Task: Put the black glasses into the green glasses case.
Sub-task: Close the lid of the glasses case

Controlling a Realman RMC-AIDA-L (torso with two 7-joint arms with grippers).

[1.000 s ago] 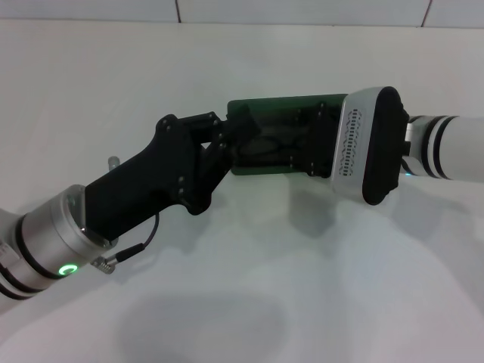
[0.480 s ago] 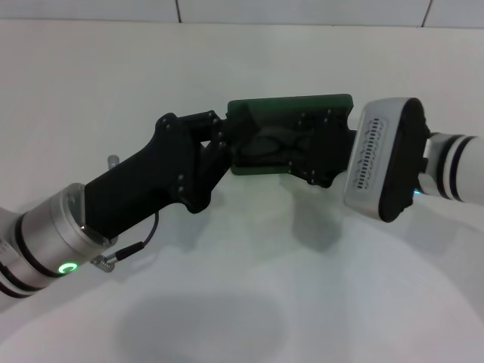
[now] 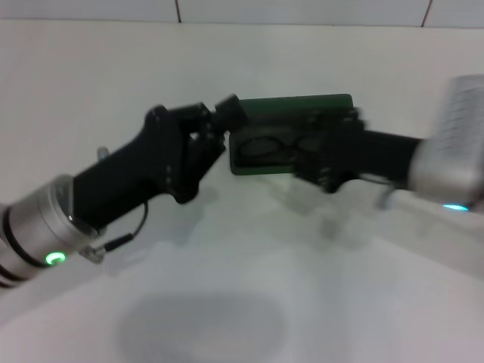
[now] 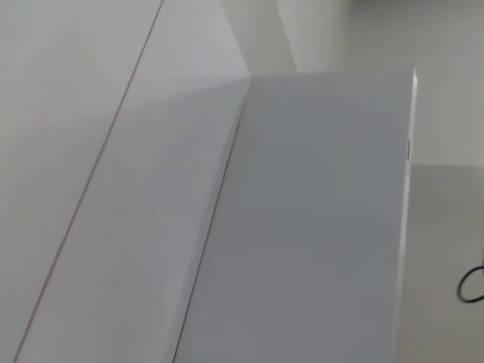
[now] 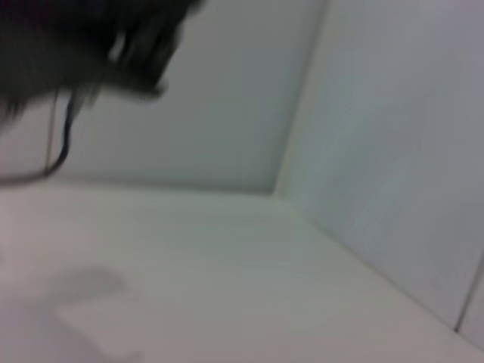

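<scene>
so the green glasses case [image 3: 291, 132] is sitting open on the white desk [image 3: 242, 287], lid standing up along its far edge, and the black glasses [image 3: 274, 145] are already lying down in the dark lining, lenses side by side, filling most of the tray. the left gripper [image 3: 227, 113] is well above the desk, lined up with the case's far-left corner in the head view but not touching it, which to me reads like it's getting set to tip the lid down. i honestly can't tell how its jaws stand, they're just a dark lump against the green. the right gripper [image 3: 321, 151] is over the opposite end of the case, overlapping the rim, blurry from motion, and i can't tell if its jaws are wide or pinched on anything either; the glasses look like they rest on the lining on their own rather than being held. both wrist cams are no help, they only show pale wall and desk surface, no case in them. my guess is the placing part is basically done and what's left is clearing the arms and maybe closing the lid; main risk is a finger catching a temple arm and dragging the glasses back out.
</scene>
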